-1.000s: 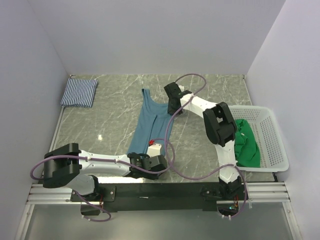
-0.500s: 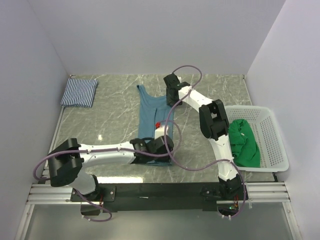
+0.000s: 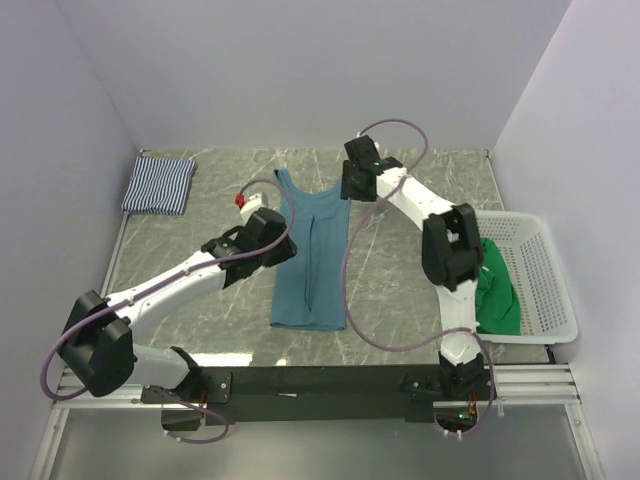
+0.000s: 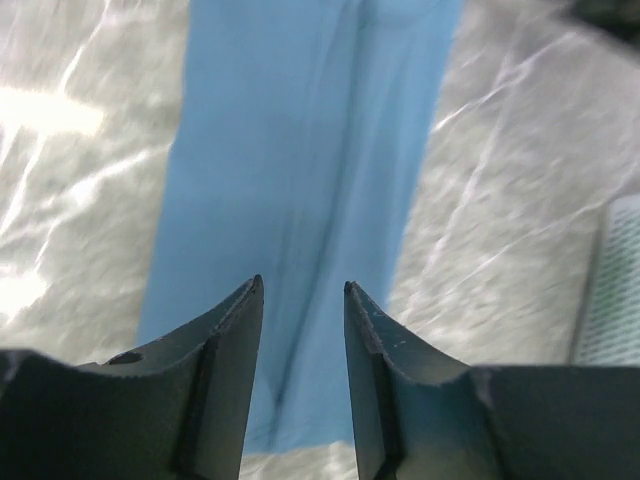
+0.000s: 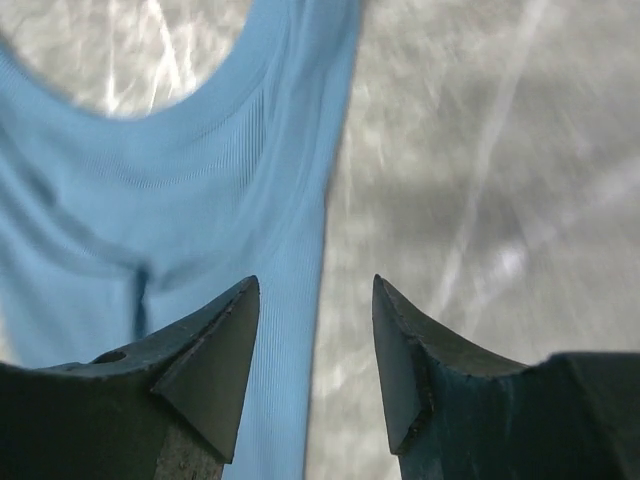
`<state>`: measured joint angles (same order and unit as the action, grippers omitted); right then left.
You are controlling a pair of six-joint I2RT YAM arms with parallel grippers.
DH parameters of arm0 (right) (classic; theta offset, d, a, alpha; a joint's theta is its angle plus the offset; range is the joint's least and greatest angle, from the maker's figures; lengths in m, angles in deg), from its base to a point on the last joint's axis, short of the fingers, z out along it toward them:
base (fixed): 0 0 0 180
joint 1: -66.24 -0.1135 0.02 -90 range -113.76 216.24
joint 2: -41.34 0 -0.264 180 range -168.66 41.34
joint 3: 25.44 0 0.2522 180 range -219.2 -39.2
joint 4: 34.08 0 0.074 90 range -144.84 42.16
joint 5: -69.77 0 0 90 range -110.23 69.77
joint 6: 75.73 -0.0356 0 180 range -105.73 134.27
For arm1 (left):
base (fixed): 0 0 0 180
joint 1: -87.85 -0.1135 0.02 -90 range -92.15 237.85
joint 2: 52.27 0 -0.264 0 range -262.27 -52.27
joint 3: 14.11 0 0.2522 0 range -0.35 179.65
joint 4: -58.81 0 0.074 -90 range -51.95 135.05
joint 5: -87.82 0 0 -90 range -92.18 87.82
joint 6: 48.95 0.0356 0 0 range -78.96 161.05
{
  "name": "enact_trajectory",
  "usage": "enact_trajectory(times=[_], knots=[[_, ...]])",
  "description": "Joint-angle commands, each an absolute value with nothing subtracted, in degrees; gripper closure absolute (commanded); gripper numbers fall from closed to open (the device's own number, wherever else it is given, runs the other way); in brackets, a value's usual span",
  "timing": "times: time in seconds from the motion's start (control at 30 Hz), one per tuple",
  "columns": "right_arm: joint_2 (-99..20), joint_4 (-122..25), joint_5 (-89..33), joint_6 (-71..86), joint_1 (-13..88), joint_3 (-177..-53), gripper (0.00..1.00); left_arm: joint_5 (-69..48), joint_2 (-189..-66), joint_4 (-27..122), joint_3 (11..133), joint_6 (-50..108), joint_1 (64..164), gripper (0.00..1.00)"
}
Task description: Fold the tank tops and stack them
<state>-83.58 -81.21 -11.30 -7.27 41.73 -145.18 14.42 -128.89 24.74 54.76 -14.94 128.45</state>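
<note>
Plain teal-blue fabric tank top (image 3: pixel 310 265) is seen whole only from above; in wrist views, left gripper (image 4: pixel 300 287) and right gripper (image 5: pixel 315 283) are shown spread, empty.

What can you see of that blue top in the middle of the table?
The teal-blue tank top is soft, finely ribbed fabric, lying flat on the marbled table as a narrow strip with a crease down its middle. Its scooped neckline and straps point to the far side, hem toward the arms. The left gripper and right gripper hover open above it.
</note>
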Motion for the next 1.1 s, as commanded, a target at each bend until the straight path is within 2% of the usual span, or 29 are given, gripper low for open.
enact_trajectory(times=[0.0, 0.13, 0.27, 0.4, 0.6, 0.77, 1.07], knots=[[-71.44, -78.09, -11.27, -13.22, 40.58, -134.01, 0.44, 12.77, -125.40, 25.28, 49.59, -14.23, 128.20, 0.57], [-60.12, -73.44, -9.42, -16.14, 35.76, -117.64, 0.47, 11.45, -122.86, 26.41, 44.83, -15.47, 128.11, 0.59], [-52.80, -71.76, -4.76, -20.78, 25.84, -102.36, 0.49, 6.36, -120.83, 31.51, 39.21, -14.68, 128.46, 0.65], [-46.38, -70.17, -4.32, -26.06, 19.24, -93.46, 0.49, 8.44, -120.21, 29.60, 38.06, -15.37, 131.26, 0.66], [-39.96, -70.96, -2.03, -34.24, 9.92, -84.21, 0.48, 12.14, -114.77, 27.74, 31.47, -21.95, 135.57, 0.59], [-35.30, -67.89, -3.53, -39.77, 7.54, -78.32, 0.48, 15.40, -111.95, 26.16, 27.96, -25.31, 139.09, 0.51], [-34.07, -63.76, -5.99, -43.91, 6.21, -72.87, 0.49, 13.91, -111.42, 29.41, 23.38, -26.63, 139.53, 0.51]])
